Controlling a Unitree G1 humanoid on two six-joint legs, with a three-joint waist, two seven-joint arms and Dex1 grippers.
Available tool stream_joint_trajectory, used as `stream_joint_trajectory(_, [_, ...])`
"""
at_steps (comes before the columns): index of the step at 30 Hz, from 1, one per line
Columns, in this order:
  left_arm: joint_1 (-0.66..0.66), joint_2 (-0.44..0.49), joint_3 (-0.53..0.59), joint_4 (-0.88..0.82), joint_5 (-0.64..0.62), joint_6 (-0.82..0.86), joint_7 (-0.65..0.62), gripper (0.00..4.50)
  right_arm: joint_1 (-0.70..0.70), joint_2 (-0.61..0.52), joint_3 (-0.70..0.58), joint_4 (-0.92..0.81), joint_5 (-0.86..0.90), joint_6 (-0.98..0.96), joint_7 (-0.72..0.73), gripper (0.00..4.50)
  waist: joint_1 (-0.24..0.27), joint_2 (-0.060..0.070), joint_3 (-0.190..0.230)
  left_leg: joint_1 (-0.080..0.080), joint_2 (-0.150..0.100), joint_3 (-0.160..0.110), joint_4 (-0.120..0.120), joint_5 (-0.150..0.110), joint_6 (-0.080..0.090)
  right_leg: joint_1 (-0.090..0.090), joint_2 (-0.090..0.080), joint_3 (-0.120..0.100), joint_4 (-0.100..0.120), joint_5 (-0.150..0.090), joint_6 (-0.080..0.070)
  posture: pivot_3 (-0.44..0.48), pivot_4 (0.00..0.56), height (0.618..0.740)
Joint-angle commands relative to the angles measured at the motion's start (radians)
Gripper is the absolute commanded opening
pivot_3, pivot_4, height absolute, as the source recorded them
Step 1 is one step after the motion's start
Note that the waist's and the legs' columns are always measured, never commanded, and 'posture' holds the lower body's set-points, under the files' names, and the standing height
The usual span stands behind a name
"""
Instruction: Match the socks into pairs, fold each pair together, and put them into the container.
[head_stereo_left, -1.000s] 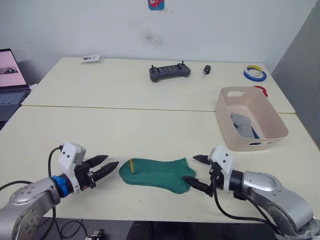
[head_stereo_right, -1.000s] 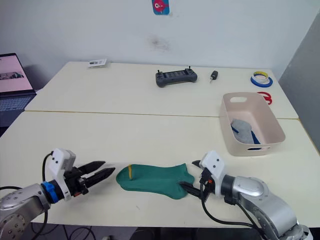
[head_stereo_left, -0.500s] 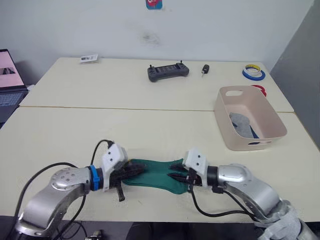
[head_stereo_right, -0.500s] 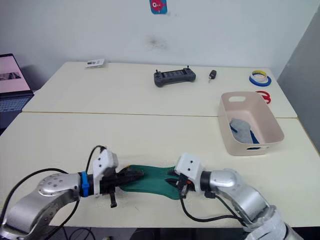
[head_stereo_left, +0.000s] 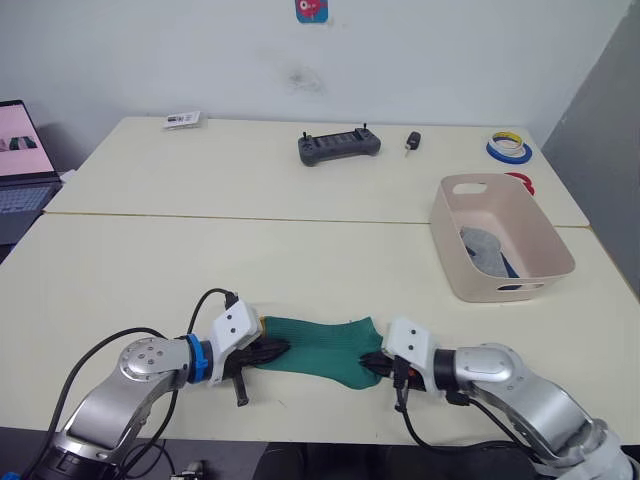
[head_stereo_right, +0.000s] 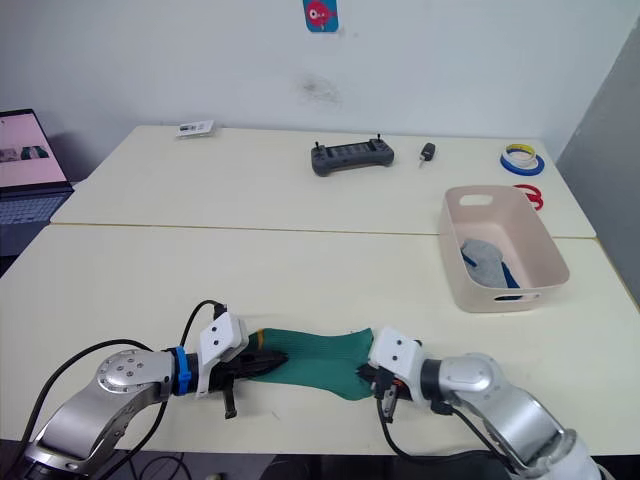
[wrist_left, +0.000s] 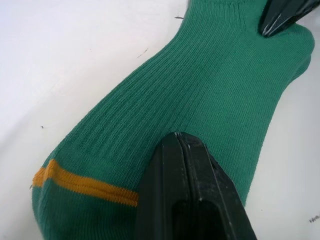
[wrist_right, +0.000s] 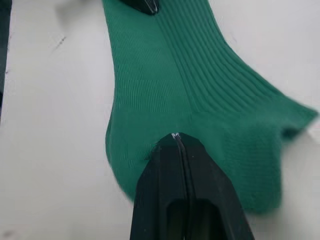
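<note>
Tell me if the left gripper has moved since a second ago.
Yes. The left gripper moved right, toward the pink tub, onto the green sock's striped cuff.

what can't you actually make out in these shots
- Whether the green sock is one sock or a stacked pair: the wrist views show just its top layer.
- Contents of the container: a grey sock and a bit of blue show, the near wall hides the rest.
- Label of the small card on the far table: too small.

White wall (head_stereo_left: 450, 50) w/ sticker (head_stereo_left: 311, 9), two cream tables (head_stereo_left: 250, 180), laptop (head_stereo_left: 25, 165) at left
</note>
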Motion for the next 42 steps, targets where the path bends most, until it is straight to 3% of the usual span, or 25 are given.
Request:
stream_joint_trajectory(1, [0.024,0.023,0.094,-0.044,-0.069,0.051,-0.015,0.00,0.012,0.000,-0.119,-0.097,0.111,-0.008,0.040,0.01,-0.004,0.000,0.001,0.000,0.000,0.000,0.000,0.000,0.000,0.000,0.000,0.000,0.000,0.000,0.000,0.000,0.150,0.740])
stream_joint_trajectory(6, [0.012,0.054,0.207,-0.147,-0.184,0.189,0.002,0.00,-0.046,0.016,-0.159,-0.115,0.155,0.022,0.035,0.01,-0.002,0.000,0.001,-0.002,0.001,-0.001,0.000,0.000,0.000,-0.001,0.001,-0.001,0.001,0.000,0.000,0.000,0.150,0.740])
stream_joint_trajectory(8, [0.001,0.047,0.205,-0.137,-0.164,0.188,0.017,0.00,-0.082,0.048,-0.120,-0.079,0.127,0.017,0.014,0.01,-0.002,0.000,0.001,-0.002,0.000,-0.001,0.000,0.000,0.000,-0.001,0.001,0.000,0.000,0.000,0.000,0.000,0.150,0.740])
stream_joint_trajectory(12, [-0.041,0.001,0.130,-0.074,-0.088,0.152,0.051,0.00,-0.183,0.152,0.076,0.094,-0.051,-0.067,-0.042,0.01,-0.003,-0.001,0.001,-0.001,0.000,0.000,0.000,0.000,0.000,-0.002,0.001,0.000,0.001,0.000,0.000,0.000,0.150,0.740])
stream_joint_trajectory(17, [-0.061,-0.029,0.079,0.020,-0.002,0.104,0.076,0.00,-0.226,0.222,0.149,0.219,-0.135,-0.084,-0.064,0.01,-0.002,0.000,0.001,-0.002,0.000,0.000,0.000,0.000,0.000,-0.003,0.001,0.000,0.001,0.000,0.000,0.000,0.150,0.740])
stream_joint_trajectory(27, [-0.024,-0.031,0.059,0.082,0.045,0.044,0.061,0.00,-0.046,0.028,-0.030,0.126,-0.080,-0.155,0.040,0.01,0.001,0.000,0.000,-0.001,-0.001,0.000,0.002,0.000,0.000,0.000,0.000,0.000,0.000,0.000,0.000,0.000,0.150,0.740])
stream_joint_trajectory(32, [-0.030,-0.084,0.129,0.039,-0.030,-0.019,0.049,0.00,0.021,0.024,-0.121,-0.002,-0.005,-0.157,0.045,0.01,0.001,0.000,0.000,-0.001,0.000,-0.001,0.002,0.000,0.000,0.000,0.000,-0.001,0.001,0.000,0.000,0.000,0.150,0.740])
stream_joint_trajectory(36, [-0.012,-0.046,0.160,-0.053,-0.083,0.002,-0.012,0.00,0.064,0.016,-0.178,-0.081,0.034,-0.108,0.024,0.01,0.000,0.000,0.000,-0.002,0.000,-0.001,0.002,0.000,0.000,-0.001,0.000,-0.001,0.001,0.000,0.000,0.000,0.150,0.740])
stream_joint_trajectory(42, [-0.021,-0.005,0.073,-0.006,0.018,-0.075,-0.060,0.00,0.097,0.023,-0.232,-0.131,0.061,-0.038,-0.022,0.01,0.001,0.000,0.000,-0.002,0.000,0.000,0.002,0.000,0.000,0.000,0.000,0.000,0.001,0.000,0.000,0.000,0.150,0.740])
